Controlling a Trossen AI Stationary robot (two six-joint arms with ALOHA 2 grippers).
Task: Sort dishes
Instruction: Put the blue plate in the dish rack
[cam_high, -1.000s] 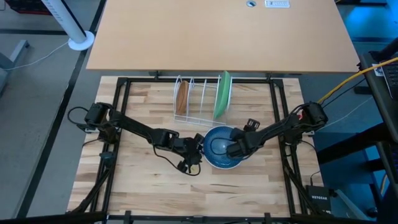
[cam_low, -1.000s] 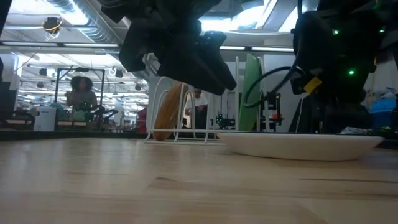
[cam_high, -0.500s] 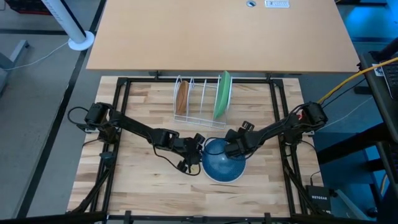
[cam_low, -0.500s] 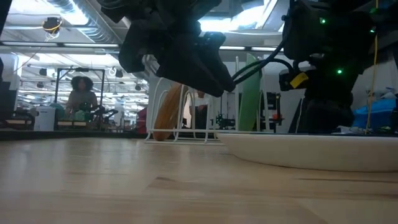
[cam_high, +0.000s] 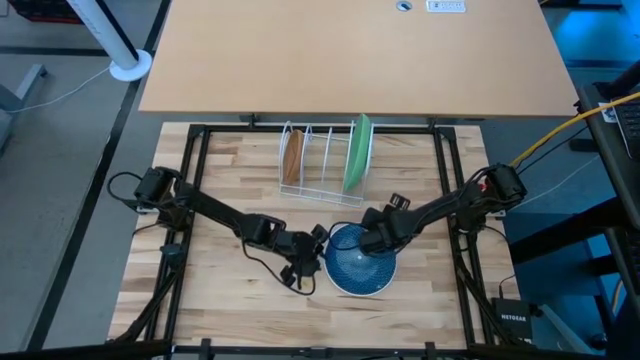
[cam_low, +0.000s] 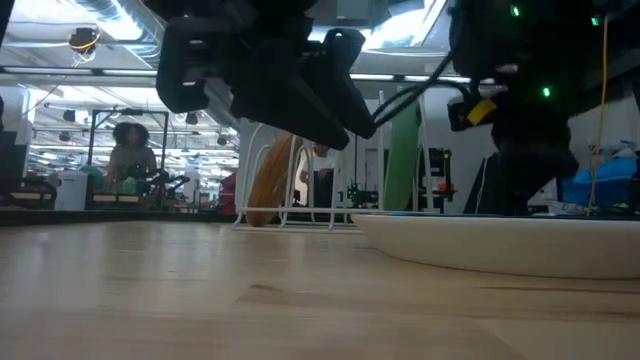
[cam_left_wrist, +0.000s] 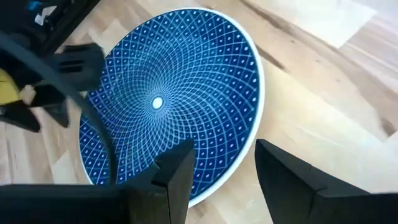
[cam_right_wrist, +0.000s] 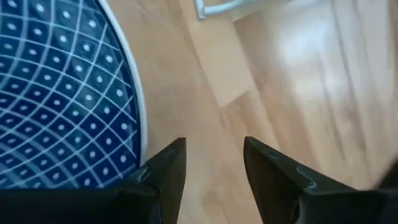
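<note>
High view: the blue dish lies flat at lower centre, below the white wire rack, which already holds the brown plate and green plate on edge. My left gripper sits at the dish's left rim, my right gripper at its upper rim. To do this well, I judge one jaw must slip under the rim before closing, then tip the dish upright for a free slot.

Low view: the dish rests on the table at right, both arms dark above it; the grip is hidden here.

Left wrist view: my fingers stand apart, holding nothing, over the dish's near rim.

Right wrist view: fingers apart and empty, over bare wood beside the dish.
</note>
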